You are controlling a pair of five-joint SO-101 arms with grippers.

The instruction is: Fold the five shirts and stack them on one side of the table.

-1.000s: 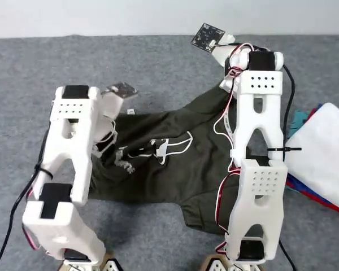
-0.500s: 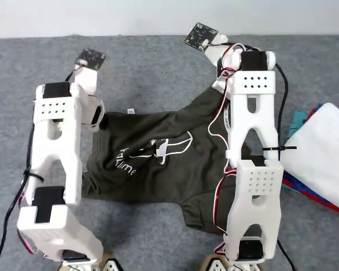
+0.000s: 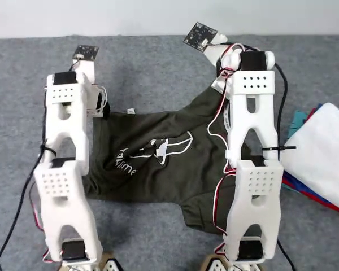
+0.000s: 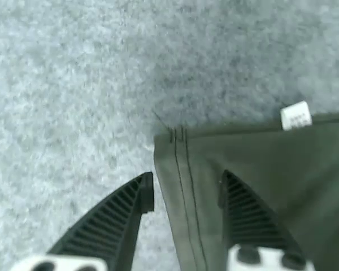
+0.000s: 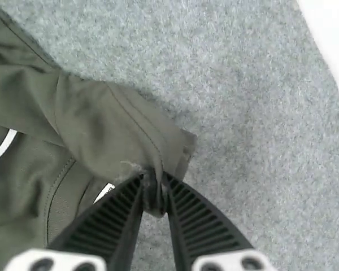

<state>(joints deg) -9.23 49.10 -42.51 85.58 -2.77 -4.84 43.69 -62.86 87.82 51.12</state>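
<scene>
A dark olive shirt (image 3: 158, 164) with a white print lies spread across the middle of the grey table. My left gripper (image 4: 186, 189) is open at the shirt's far left corner, its fingers straddling the stitched hem (image 4: 181, 164); a white label (image 4: 296, 117) sits on the shirt's far edge. My right gripper (image 5: 152, 192) is shut on a pinched fold of the shirt's cloth (image 5: 113, 124) at the far right sleeve. In the high view the left arm (image 3: 68, 130) stands along the shirt's left edge and the right arm (image 3: 254, 130) lies over its right side.
A stack of folded shirts (image 3: 322, 158), white on top with blue, red and teal beneath, sits at the right edge of the table. Bare grey carpet (image 3: 147, 68) stretches beyond the shirt, up to the white wall.
The left arm moved toward the far side, to the shirt's far left corner. The shirt's left part now lies flatter. The right arm shifted slightly left, still holding cloth.
</scene>
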